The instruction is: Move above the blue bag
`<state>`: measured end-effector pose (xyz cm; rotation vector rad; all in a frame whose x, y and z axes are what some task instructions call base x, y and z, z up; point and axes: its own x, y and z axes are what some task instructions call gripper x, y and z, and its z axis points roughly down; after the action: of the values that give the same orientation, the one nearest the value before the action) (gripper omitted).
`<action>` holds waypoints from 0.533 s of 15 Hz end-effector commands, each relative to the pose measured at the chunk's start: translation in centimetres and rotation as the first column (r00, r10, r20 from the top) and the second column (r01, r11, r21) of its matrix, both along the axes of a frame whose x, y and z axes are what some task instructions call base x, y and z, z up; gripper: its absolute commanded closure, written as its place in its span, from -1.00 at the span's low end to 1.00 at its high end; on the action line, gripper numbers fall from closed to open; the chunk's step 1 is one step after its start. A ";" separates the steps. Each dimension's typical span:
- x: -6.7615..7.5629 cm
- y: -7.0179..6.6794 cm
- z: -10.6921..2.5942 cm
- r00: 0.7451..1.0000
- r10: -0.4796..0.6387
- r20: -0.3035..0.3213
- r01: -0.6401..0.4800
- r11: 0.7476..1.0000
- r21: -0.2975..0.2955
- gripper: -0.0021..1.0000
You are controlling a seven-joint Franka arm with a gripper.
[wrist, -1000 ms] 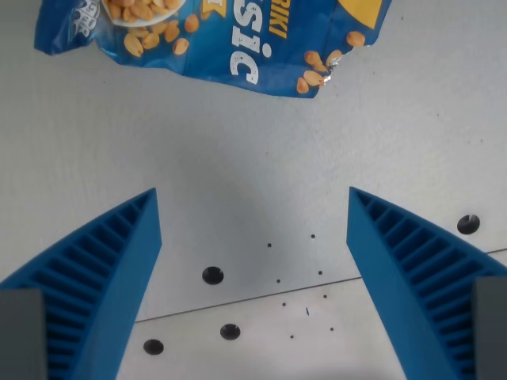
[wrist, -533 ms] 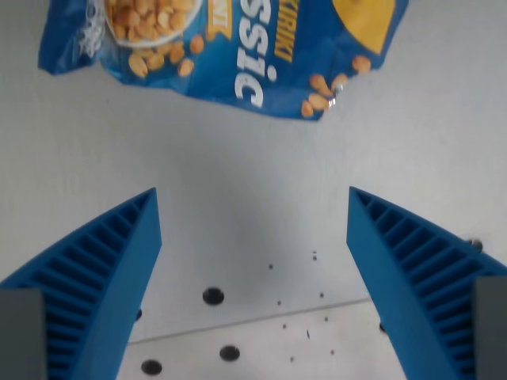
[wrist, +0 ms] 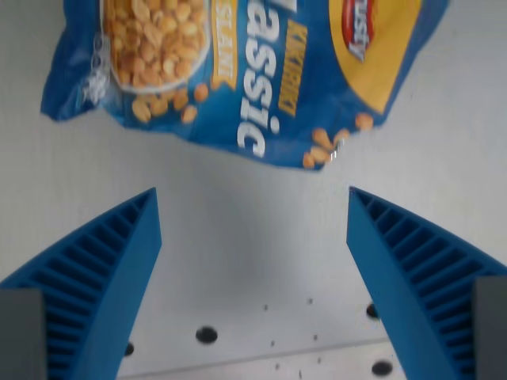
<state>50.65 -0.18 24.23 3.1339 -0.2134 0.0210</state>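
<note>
Across the upper part of the wrist view lies the crinkled blue plastic snack bag [wrist: 245, 75], flat on the pale grey tabletop [wrist: 253, 237] and cut off by the top edge of the frame. Its print shows a white bowl heaped with golden peanuts toward the wrist view's left, large white letters running sideways down its middle, a yellow patch with a small red logo toward the wrist view's right, and loose peanuts scattered along its lower edge. The lower edge of the bag is wavy and slightly blurred, with a small glint at a corner near the loose nuts. Below the bag, the blue ribbed gripper [wrist: 253, 198] stands with its two wedge-shaped fingers [wrist: 95, 269] spread wide apart, one rising from each lower corner of the frame, nothing between them but bare table. The fingertips sit lower in the frame than the bag's lower edge and do not overlap it. Near the bottom edge, several small dark round holes [wrist: 206, 334] mark the tabletop, along with fine dark specks and a thin seam line [wrist: 261, 362] running across the surface between the fingers.
</note>
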 end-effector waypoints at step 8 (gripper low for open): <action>4.1 -1.1 -1.8 0.992 0.127 -0.006 -0.127 0.992 -0.013 -1.00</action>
<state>53.89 -0.87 22.46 3.1376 -0.1325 0.0357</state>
